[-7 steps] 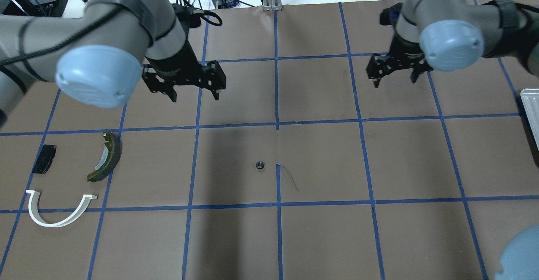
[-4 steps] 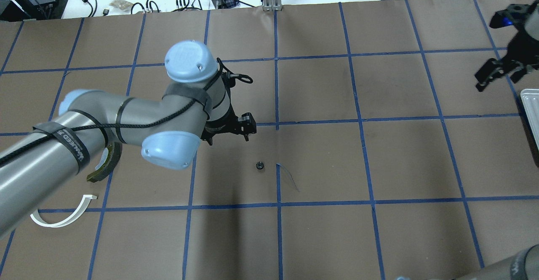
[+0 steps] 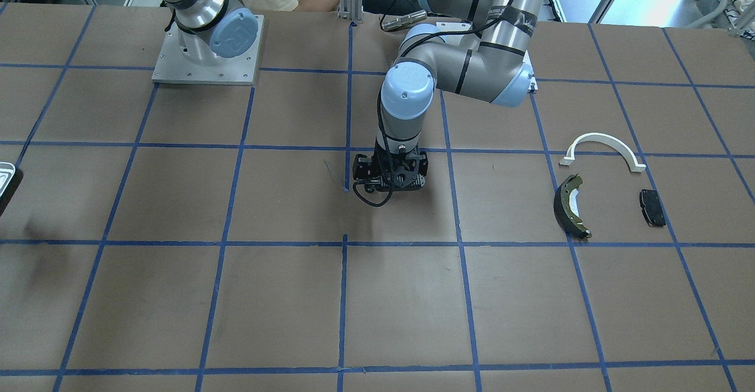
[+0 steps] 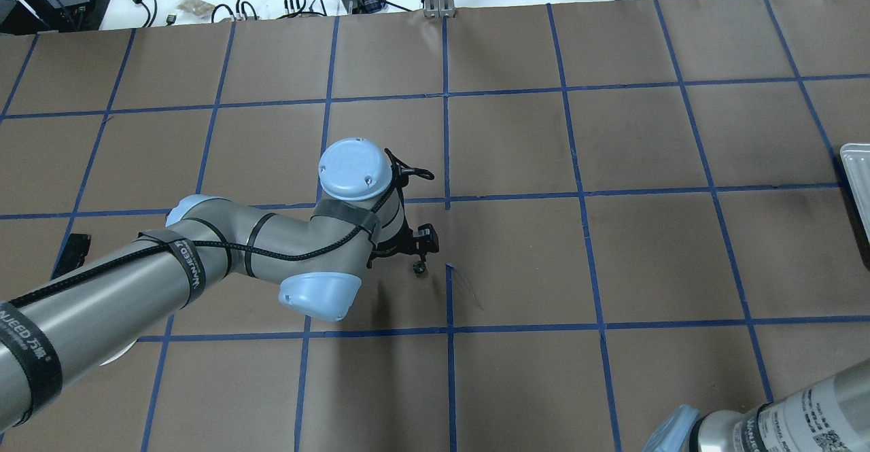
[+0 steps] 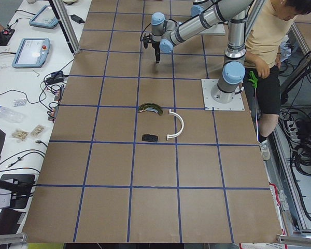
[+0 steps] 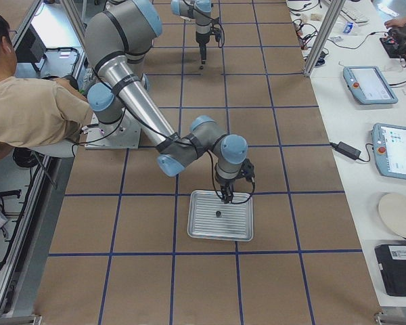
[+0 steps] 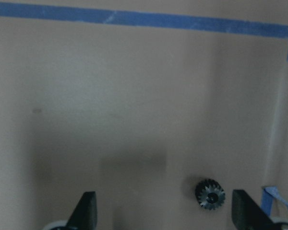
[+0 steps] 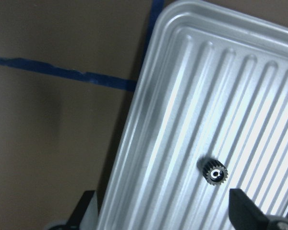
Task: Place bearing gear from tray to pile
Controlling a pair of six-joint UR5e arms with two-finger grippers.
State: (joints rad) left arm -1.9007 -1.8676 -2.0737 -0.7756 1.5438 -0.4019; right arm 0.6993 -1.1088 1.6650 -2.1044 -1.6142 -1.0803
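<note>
The pile (image 5: pixel 150 108) holds a white curved bracket (image 3: pixel 600 138), an olive-rimmed brake shoe (image 3: pixel 569 203) and a black pad (image 3: pixel 652 207). The left gripper (image 7: pixel 165 213), jaws wide, hangs over the loose gear (image 7: pixel 210 194), small, dark and toothed, lying on the table (image 4: pixel 612 262) close to one finger. The gripper should centre on it before closing. The right gripper (image 8: pixel 163 211), also wide, hovers above the tray gear (image 8: pixel 215 173) on the ridged metal tray (image 8: pixel 182 96).

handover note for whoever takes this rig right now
Left gripper: jaws open, straddling the loose gear at the centre of the table, not gripped.
Right gripper: jaws open above the tray gear, which lies on the tray.
Pile (brake shoe, white bracket, black pad): no gear there yet.
Left to do: grip each gear and carry it to the pile.
</note>
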